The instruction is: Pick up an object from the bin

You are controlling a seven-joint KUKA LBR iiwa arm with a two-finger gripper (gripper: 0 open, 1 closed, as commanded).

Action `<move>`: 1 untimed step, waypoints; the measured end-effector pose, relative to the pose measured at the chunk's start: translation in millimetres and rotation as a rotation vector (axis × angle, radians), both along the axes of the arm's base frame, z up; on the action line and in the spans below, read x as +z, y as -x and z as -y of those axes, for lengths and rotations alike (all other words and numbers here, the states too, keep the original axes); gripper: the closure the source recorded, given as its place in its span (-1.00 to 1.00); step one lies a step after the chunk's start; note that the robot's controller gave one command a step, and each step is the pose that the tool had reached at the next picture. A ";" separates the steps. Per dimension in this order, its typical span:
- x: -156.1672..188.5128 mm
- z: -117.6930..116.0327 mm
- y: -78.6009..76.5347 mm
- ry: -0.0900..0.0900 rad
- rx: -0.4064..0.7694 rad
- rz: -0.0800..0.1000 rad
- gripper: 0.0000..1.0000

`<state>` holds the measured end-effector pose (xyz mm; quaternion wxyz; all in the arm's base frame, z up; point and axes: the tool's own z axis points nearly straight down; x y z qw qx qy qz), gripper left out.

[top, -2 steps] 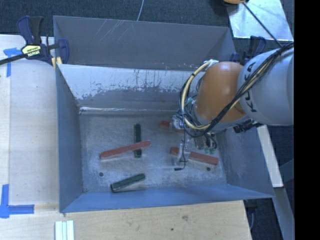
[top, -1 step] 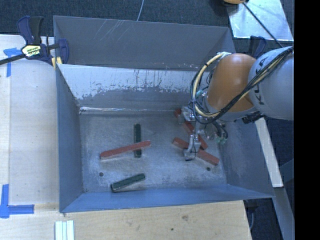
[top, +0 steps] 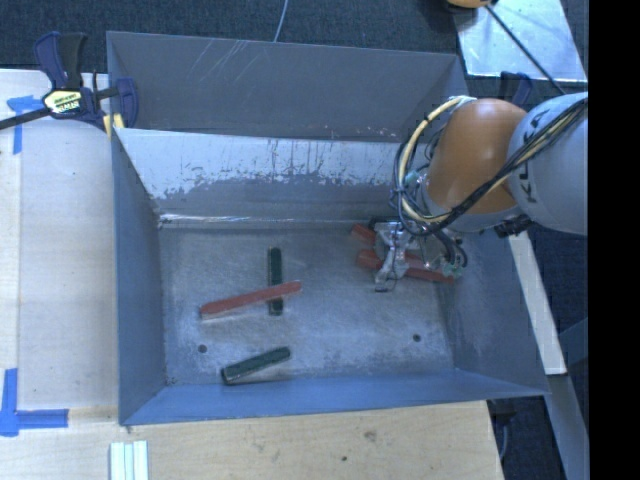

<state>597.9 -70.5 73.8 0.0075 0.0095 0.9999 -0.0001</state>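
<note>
orange wrist cover (top: 480, 158) far right | hand (top: 385, 282) down over red sticks (top: 367, 260)

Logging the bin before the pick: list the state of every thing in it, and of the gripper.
Gripper: low at the bin's right, among the red stick pieces; hold unclear.
Red stick pieces: lying together, partly hidden by the gripper.
Short dark green stick, mid-bin: lying flat.
Long red flat stick: lying flat, slanted, crossing that green stick.
Dark green stick by the front wall: lying flat, alone.
</note>
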 end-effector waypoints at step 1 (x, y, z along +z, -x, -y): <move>-0.1 0.0 0.0 0.000 0.000 0.000 1.00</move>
